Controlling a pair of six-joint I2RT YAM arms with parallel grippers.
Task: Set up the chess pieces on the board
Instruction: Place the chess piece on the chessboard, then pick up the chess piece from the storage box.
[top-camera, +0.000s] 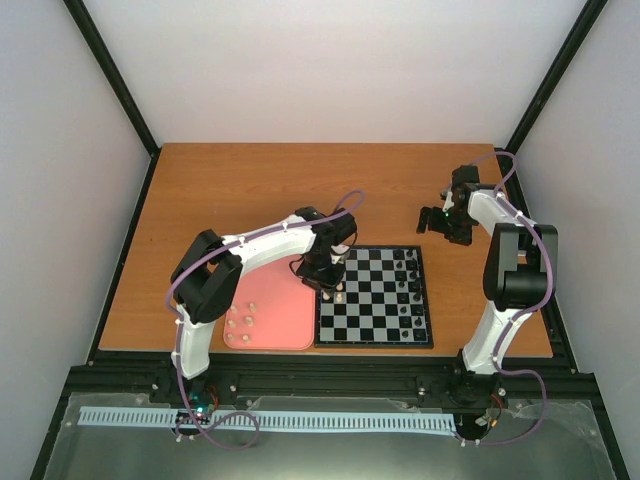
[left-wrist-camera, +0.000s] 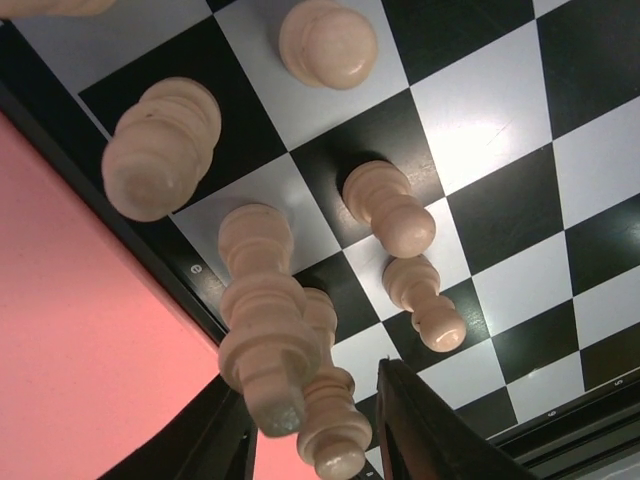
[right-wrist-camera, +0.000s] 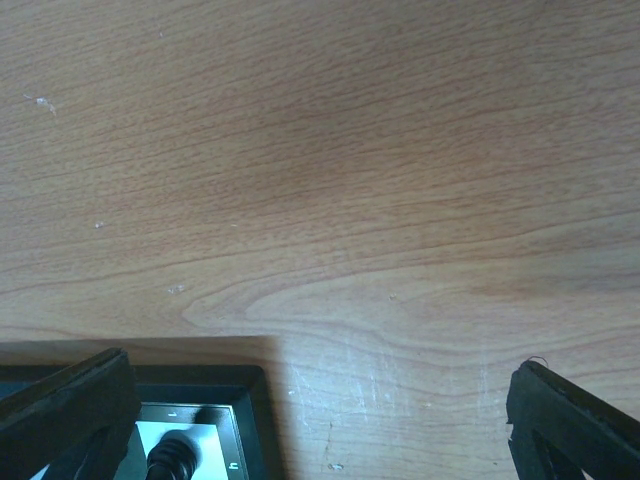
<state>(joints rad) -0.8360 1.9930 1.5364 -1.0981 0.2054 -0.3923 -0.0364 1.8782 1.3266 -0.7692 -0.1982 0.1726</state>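
The chequered board lies at the table's middle front. Several cream-white chess pieces stand on its left squares, and a few more lie on the pink tray. My left gripper hovers over the board's left edge. In the left wrist view, its dark fingers stand apart on either side of one upright cream piece, without clearly touching it. A taller cream piece stands just beside it. My right gripper is open and empty above bare wood, past the board's far right corner.
The salmon-pink tray lies against the board's left side. Black pieces stand in the board's right columns; one shows at the corner square. Wooden table stretches behind; walls enclose it.
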